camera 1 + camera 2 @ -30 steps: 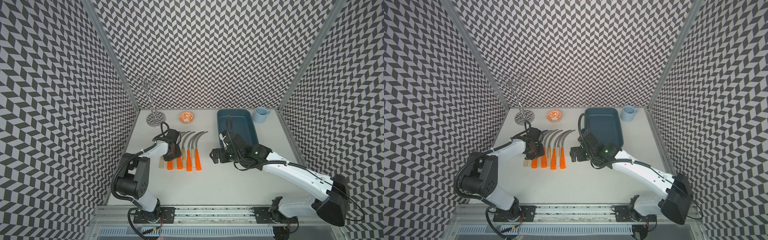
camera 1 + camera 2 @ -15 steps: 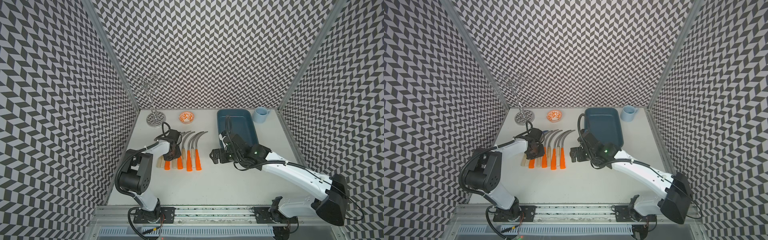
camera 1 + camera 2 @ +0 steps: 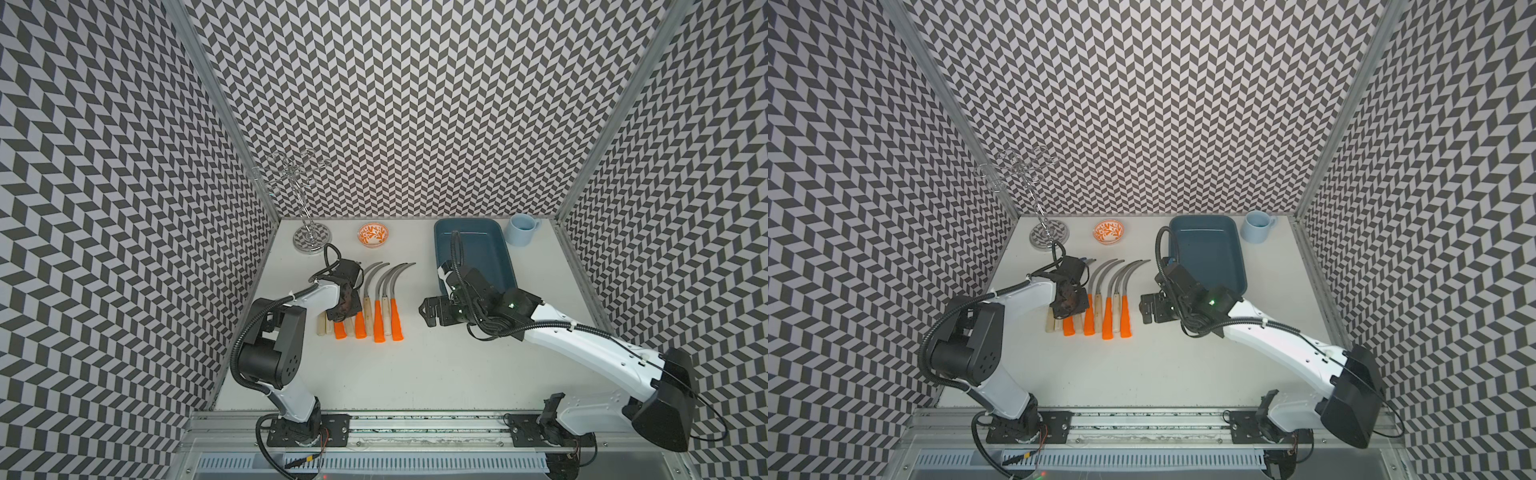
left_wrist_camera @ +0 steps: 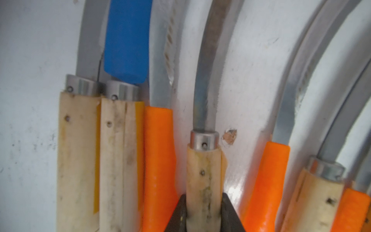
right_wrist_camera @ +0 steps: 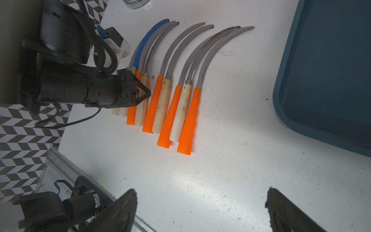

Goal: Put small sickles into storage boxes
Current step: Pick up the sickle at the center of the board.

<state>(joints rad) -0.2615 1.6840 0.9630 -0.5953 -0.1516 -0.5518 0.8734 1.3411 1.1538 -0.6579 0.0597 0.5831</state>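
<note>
Left gripper [image 4: 204,213] is clamped on a pale wood-handled sickle [image 4: 203,176] below its ferrule, with an orange handle [image 4: 158,160] just beside it and a thin gap on the other side. It lies in the row of small sickles [image 3: 376,305] at mid-table. Right gripper [image 5: 200,211] is spread wide and holds nothing, over the bare strip of table [image 3: 415,374] between the row and the teal tray [image 3: 484,253] at the back edge.

both top views look steeply down from the front; nearer wrist views share sickles [image 5: 181,108].
</note>
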